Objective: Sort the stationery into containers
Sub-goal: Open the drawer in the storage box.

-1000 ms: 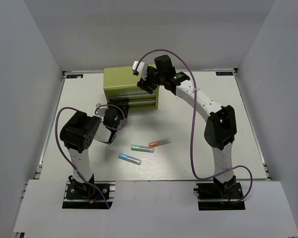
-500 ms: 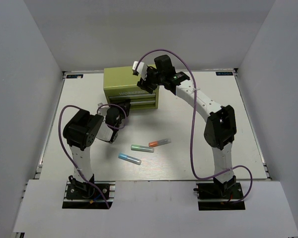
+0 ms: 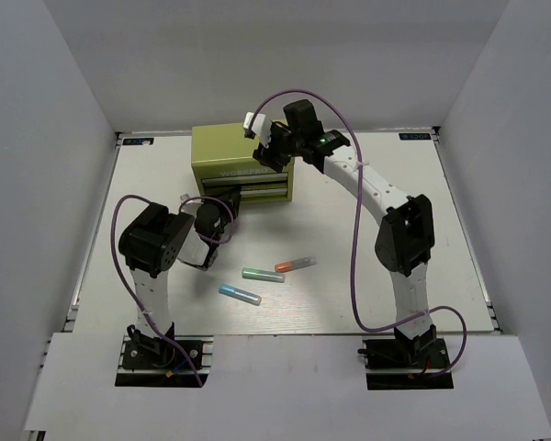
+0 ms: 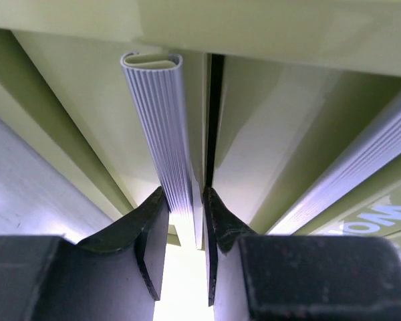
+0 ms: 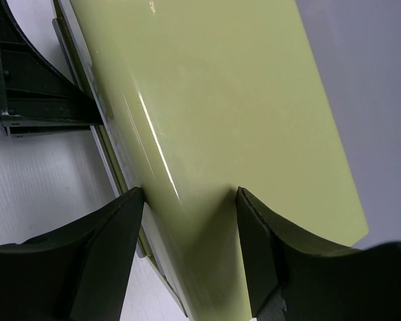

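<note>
The olive-green chest [image 3: 228,152] stands at the back middle of the table. My left gripper [image 3: 227,204] is at its lower drawer front. In the left wrist view the left gripper [image 4: 184,224] is shut on the ribbed silver drawer handle [image 4: 162,127]. My right gripper [image 3: 267,153] rests on the chest's top front edge. In the right wrist view the right gripper [image 5: 187,231] is part open, its fingers astride the chest's top [image 5: 220,93] front edge. The green marker [image 3: 263,274], orange marker [image 3: 294,265] and blue marker [image 3: 240,294] lie in front. The thin red and dark pens do not show.
White walls close in the table on the left, back and right. The left arm's purple cable [image 3: 119,216] loops beside its elbow. The right arm [image 3: 376,197] reaches across the right half to the chest.
The left arm's elbow has shifted a little to the right while its gripper stays on the drawer handle. The right arm and the markers have not visibly moved.
</note>
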`<state>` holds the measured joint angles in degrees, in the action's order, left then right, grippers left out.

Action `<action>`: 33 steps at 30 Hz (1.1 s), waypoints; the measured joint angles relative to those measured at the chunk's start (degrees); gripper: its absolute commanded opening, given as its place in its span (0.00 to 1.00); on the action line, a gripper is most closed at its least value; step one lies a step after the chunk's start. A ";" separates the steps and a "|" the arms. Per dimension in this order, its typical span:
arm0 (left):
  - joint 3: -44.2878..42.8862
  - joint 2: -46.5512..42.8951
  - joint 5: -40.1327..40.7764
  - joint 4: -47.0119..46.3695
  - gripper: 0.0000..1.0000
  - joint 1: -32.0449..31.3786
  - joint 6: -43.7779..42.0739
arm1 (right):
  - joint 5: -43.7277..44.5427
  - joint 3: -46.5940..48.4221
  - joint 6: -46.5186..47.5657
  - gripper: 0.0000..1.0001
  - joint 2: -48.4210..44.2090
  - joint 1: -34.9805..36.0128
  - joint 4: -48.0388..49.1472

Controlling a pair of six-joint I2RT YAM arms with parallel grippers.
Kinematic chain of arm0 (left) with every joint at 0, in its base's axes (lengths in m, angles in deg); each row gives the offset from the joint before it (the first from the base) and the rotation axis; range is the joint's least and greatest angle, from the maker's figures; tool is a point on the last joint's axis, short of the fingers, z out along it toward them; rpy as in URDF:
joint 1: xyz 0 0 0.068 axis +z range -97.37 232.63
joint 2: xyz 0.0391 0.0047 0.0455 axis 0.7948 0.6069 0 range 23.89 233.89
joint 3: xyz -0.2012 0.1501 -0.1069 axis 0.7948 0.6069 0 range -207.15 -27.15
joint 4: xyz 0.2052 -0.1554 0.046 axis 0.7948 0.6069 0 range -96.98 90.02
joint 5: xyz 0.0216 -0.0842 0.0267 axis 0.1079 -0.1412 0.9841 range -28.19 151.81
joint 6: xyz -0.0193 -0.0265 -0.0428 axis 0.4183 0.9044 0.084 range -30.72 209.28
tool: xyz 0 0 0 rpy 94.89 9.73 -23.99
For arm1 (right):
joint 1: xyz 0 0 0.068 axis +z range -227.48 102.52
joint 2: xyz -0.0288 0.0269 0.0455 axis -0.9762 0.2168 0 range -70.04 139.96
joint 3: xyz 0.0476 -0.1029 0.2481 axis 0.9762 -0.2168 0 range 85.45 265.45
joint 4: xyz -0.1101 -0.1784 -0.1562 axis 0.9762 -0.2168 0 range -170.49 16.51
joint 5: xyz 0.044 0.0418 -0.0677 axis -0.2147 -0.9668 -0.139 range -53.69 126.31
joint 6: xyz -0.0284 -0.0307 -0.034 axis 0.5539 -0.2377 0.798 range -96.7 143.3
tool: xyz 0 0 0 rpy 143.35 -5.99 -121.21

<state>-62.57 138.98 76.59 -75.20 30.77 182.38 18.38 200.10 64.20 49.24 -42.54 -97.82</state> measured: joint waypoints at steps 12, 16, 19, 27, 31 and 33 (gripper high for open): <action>5.95 -3.96 -1.79 -1.55 0.10 -0.76 -1.16 | 0.70 1.77 -0.11 0.62 0.79 0.11 -1.86; 8.94 -7.39 -3.32 0.11 0.09 -0.92 -2.29 | 0.85 2.36 -0.26 0.62 1.07 0.11 -2.43; 10.64 -9.86 -4.26 1.81 0.09 -1.01 -3.08 | 0.92 2.69 -0.39 0.62 1.20 0.13 -2.69; 11.43 -13.75 -5.64 7.13 0.63 -0.98 -5.03 | 1.53 2.93 -0.46 0.76 1.55 0.26 -2.62; 11.39 -17.38 -5.99 10.91 0.79 -0.11 -6.19 | 1.03 2.43 -0.04 0.79 1.18 0.26 -2.67; 10.99 -20.33 -6.05 13.62 0.82 0.20 -7.02 | 0.74 0.02 0.37 0.80 -0.31 0.22 -1.90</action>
<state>-51.58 118.65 70.54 -61.59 30.96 175.37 19.12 200.13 64.57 48.93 -42.32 -99.72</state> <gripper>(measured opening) 0.793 0.789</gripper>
